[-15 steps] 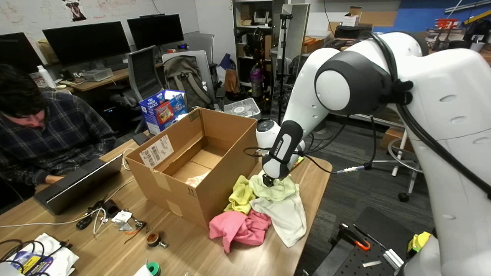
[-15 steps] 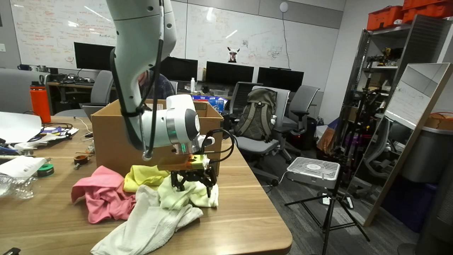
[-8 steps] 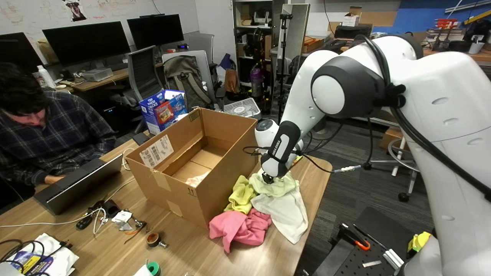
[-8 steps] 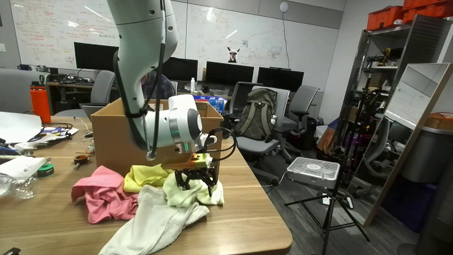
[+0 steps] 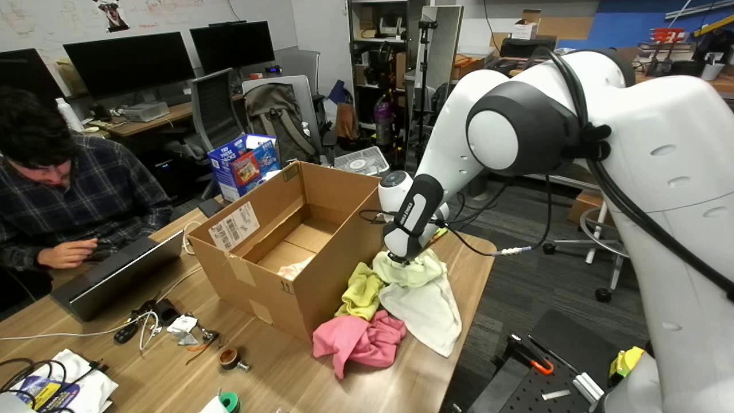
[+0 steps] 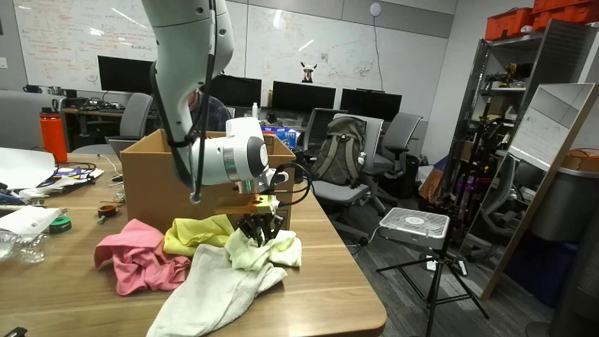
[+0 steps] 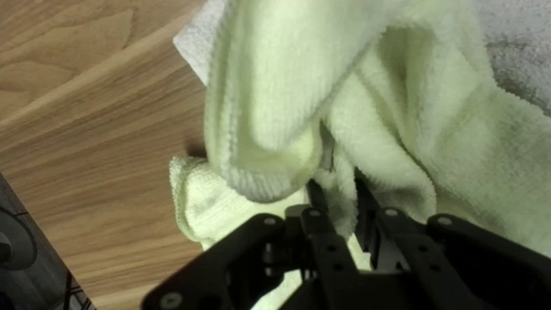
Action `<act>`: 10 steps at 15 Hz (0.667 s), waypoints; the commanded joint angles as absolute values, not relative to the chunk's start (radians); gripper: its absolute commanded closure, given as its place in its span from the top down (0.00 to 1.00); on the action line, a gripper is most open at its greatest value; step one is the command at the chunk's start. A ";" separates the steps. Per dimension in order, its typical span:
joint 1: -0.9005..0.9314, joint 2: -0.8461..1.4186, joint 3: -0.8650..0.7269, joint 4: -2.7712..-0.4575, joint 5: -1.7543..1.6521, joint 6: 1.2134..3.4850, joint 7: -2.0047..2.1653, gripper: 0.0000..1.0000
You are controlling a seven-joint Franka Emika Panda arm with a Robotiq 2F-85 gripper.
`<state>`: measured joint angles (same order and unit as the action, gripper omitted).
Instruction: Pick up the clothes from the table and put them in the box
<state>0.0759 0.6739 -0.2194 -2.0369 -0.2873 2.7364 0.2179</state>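
Note:
Shut on a fold of the pale green cloth (image 7: 280, 86), my gripper (image 7: 334, 175) has its fingers drawn close together, the fabric pinched between them. In an exterior view the gripper (image 6: 262, 239) points down into that cloth, which rests mostly on the table and partly over a white cloth (image 6: 210, 285). A yellow cloth (image 6: 196, 236) and a pink cloth (image 6: 140, 264) lie beside them. The open cardboard box (image 5: 243, 284) stands against the pile. Inside it shows part of a pale pinkish cloth (image 5: 293, 268). The box's far bottom corner is partly hidden.
The table's rounded edge (image 6: 374, 313) runs close beside the clothes. A seated person (image 5: 80, 189) with a laptop (image 5: 120, 275) is across the box. Cables, small tools and a tape roll (image 5: 229, 358) lie in front of the box.
The gripper's fingers have come together on the pale green cloth, and the gripper has shifted a little. The pale green and white cloths have slid along with it.

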 commanded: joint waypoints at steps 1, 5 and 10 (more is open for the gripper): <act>0.088 0.578 -0.209 -2.072 -0.230 2.720 0.232 0.00; 0.087 0.438 -0.182 -2.124 -0.164 2.706 0.253 0.01; 0.091 0.217 -0.155 -2.186 -0.121 2.681 0.309 0.01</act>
